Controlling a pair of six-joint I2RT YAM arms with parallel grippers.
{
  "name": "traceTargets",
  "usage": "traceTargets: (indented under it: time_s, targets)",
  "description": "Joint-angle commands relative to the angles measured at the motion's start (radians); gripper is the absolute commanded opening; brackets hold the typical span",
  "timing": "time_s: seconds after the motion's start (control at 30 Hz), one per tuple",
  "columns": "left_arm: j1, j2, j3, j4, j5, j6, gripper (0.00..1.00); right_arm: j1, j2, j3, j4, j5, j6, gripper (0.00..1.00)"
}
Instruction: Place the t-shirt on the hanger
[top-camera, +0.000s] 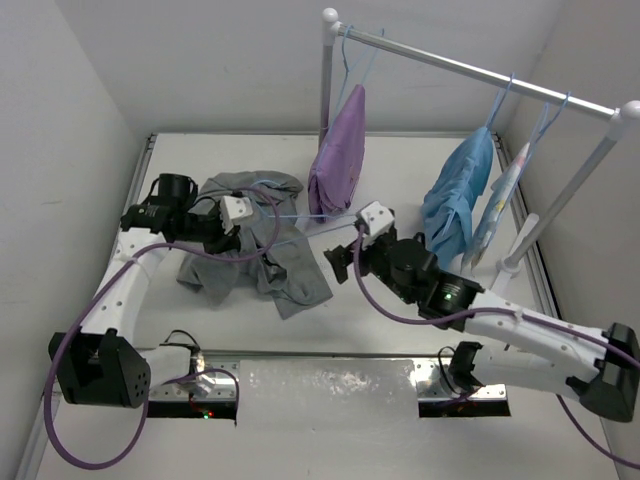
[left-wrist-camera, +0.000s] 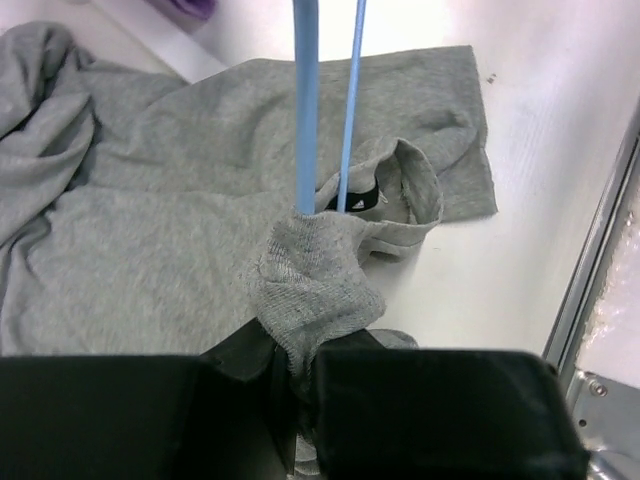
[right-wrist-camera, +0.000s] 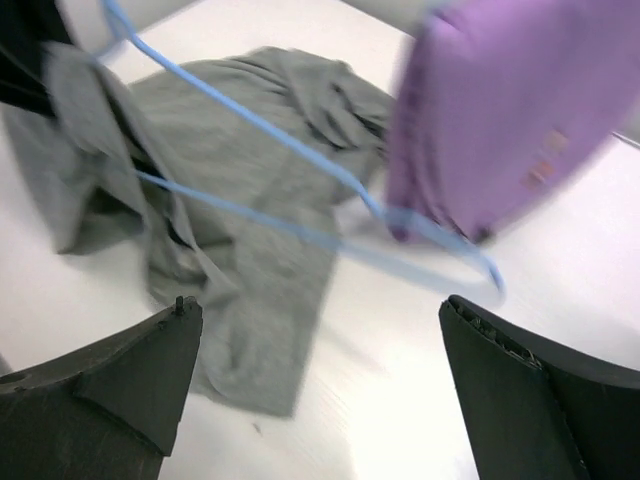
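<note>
**Item 1: t-shirt** (top-camera: 295, 275). Grey and crumpled, it lies on the left-centre of the white table (top-camera: 380, 330). One hem reaches toward the near edge. A bunch of fabric by the neck opening is lifted off the heap. In the left wrist view the rest lies fairly flat (left-wrist-camera: 150, 230), with its lower hem just short of the metal rail (left-wrist-camera: 600, 260) along the table's edge.

**Item 2: hanger** (top-camera: 310, 213). Pale-blue wire, running level from the raised bunch of shirt toward the purple garment (top-camera: 338, 155). In the left wrist view two of its wires (left-wrist-camera: 305, 100) rise out of the pinched fabric. In the right wrist view the rounded shoulder end (right-wrist-camera: 250, 120) is blurred, near the purple cloth (right-wrist-camera: 500, 120).

**Item 3: left gripper** (top-camera: 215, 222). The fingers are closed (left-wrist-camera: 295, 375) on the grey bunch. It cannot be told whether the wire is also inside the grip.

**Item 4: right gripper** (top-camera: 340, 250). The fingers are spread wide (right-wrist-camera: 318, 305) with nothing between them. It sits just beside the shirt's right edge (right-wrist-camera: 260, 270), below the hanger.

**Item 5: bounds.**
- A wall (top-camera: 60, 150) stands close on the left.
- Another wall closes the back.
- The rack (top-camera: 470, 68), with the light-blue garment (top-camera: 455, 195), occupies the right rear.
- Bare table shows between the shirt and the near rail, and between the right gripper and the rack's foot
</note>
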Motion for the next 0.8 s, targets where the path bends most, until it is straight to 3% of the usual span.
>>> traceTargets:
  time_s: [0.0,0.1,0.13,0.23,0.27,0.4,0.53,0.77]
  targets:
    - [0.01,-0.035,0.039,0.056,-0.026,-0.144,0.0,0.002,-0.121,-0.059,-0.101,0.18,0.052,0.99]
    - [0.009,-0.024,0.069,0.034,-0.005,-0.176,0.0,0.002,-0.143,-0.111,-0.029,0.153,0.136,0.97]
    - [0.009,-0.021,0.073,0.036,0.011,-0.185,0.0,0.002,-0.132,-0.16,0.066,0.127,0.162,0.95]
    - [0.009,-0.018,0.085,0.024,0.026,-0.19,0.0,0.012,0.016,-0.229,0.346,-0.026,0.264,0.82]
    - [0.009,-0.01,0.089,0.011,0.025,-0.186,0.0,0.019,0.131,-0.225,0.405,-0.055,0.291,0.77]
    - [0.009,-0.007,0.096,-0.004,0.029,-0.173,0.0,0.044,0.424,-0.124,0.676,-0.141,0.348,0.67]
    - [0.009,-0.018,0.088,0.005,0.023,-0.172,0.0,0.042,0.626,0.037,0.72,-0.142,0.397,0.59]
    - [0.007,-0.038,0.073,-0.001,0.018,-0.159,0.0,0.03,0.792,0.091,0.783,-0.004,0.44,0.47]
